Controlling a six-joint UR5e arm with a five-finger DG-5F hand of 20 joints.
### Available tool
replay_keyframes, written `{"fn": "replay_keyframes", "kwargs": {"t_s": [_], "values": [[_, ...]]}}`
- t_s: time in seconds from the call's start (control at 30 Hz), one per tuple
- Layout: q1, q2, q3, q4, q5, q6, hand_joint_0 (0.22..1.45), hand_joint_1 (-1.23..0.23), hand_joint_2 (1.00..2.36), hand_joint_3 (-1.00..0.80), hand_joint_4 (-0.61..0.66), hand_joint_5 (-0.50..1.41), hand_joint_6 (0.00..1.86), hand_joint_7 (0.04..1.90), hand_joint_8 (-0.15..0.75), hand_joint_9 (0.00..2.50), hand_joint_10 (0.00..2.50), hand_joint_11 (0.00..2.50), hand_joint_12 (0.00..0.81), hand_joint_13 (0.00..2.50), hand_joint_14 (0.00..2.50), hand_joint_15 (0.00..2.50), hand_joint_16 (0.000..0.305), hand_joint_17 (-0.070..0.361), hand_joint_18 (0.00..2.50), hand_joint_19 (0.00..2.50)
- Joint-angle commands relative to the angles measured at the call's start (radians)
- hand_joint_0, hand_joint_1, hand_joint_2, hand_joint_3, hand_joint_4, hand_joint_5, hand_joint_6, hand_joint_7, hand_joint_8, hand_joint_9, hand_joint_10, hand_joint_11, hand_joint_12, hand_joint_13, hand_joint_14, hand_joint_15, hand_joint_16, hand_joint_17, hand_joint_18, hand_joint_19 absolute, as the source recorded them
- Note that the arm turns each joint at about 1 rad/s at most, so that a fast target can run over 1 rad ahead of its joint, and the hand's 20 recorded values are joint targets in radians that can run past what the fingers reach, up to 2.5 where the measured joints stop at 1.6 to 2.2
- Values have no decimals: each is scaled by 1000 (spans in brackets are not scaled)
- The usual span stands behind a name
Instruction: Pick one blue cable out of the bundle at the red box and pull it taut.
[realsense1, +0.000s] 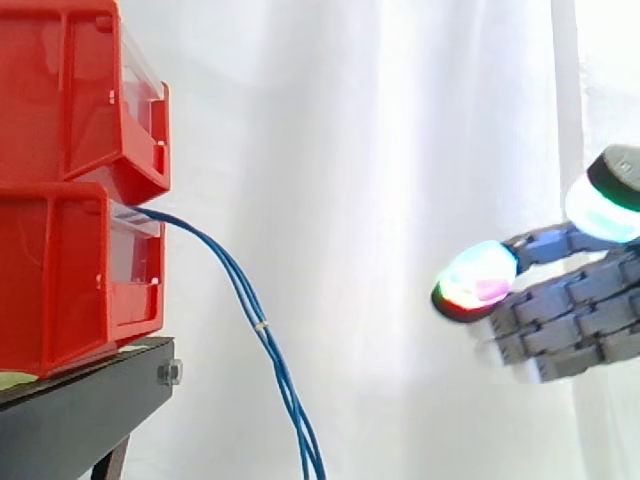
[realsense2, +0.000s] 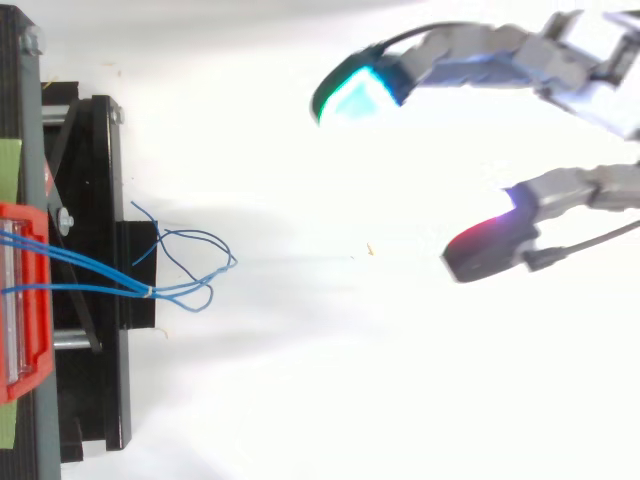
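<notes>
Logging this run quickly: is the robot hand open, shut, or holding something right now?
Hand: open, fingers spread, holding nothing; clear of the thin blue cables hanging from the red plastic box.

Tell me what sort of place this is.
Probably a robot test bench: a white curtain as backdrop, red bins stacked on a black stand, and an open robot hand apart from hanging blue cables.

glossy red plastic bins (realsense1: 60, 270) on a matt black stand (realsense1: 80, 410); smooth blue cables (realsense1: 285, 385) before a white cloth curtain (realsense1: 400, 150).
</notes>
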Motion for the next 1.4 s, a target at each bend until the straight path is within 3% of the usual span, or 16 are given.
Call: {"fn": "replay_keyframes", "kwargs": {"t_s": [0.0,0.07,0.1,0.17,0.27,0.43,0.53,0.6,0.83,1.0,1.03,1.1,1.13,1.37], "values": [[-6,-108,109,-47,-80,38,486,-779,1000,-500,360,-137,502,698,319,457,0,0,362,484,0,37,58,130,355,91],[-10,-152,155,-70,-118,52,488,-771,1000,-500,357,-134,502,704,320,464,1,0,363,484,2,44,57,129,354,95],[-14,-215,216,-93,-149,81,488,-762,1000,-500,358,-134,502,707,321,473,0,0,363,486,0,45,57,129,355,95],[-17,-247,247,-98,-157,101,489,-755,1000,-500,355,-133,502,706,322,480,0,0,362,486,0,48,57,129,355,96],[-22,-270,261,-84,-155,115,488,-745,1000,-500,357,-132,502,710,333,514,0,0,364,497,0,51,57,128,357,101],[-14,-270,262,-30,-154,69,485,-735,1000,-500,359,-130,502,709,336,520,0,0,367,501,1,58,57,128,357,107],[-11,-306,281,36,-158,33,485,-734,1000,-500,357,-129,502,715,337,528,1,0,367,504,2,61,57,127,356,105],[-10,-319,298,45,-161,36,485,-731,1000,-500,360,-128,502,717,337,531,0,0,368,507,2,61,57,127,357,107],[-8,-330,344,26,-207,55,485,-726,1000,-500,367,-124,502,734,338,535,0,0,368,511,1,73,56,127,356,114],[-8,-335,376,29,-215,36,491,-733,1000,-500,364,-120,502,742,336,539,0,0,368,515,2,67,56,125,363,120],[-8,-341,382,31,-215,33,493,-746,1000,-500,364,-118,502,752,336,540,0,0,366,517,2,72,55,125,367,119],[-14,-404,454,34,-229,49,496,-750,1000,-500,370,-114,502,772,335,544,0,0,365,521,2,73,56,125,370,122],[-14,-413,463,34,-235,55,500,-750,1000,-500,371,-112,502,779,334,544,0,0,363,520,2,80,55,125,375,129],[-14,-418,470,29,-249,89,517,-732,1000,-500,365,-106,502,810,328,548,0,0,358,525,2,80,54,122,374,138]]}}
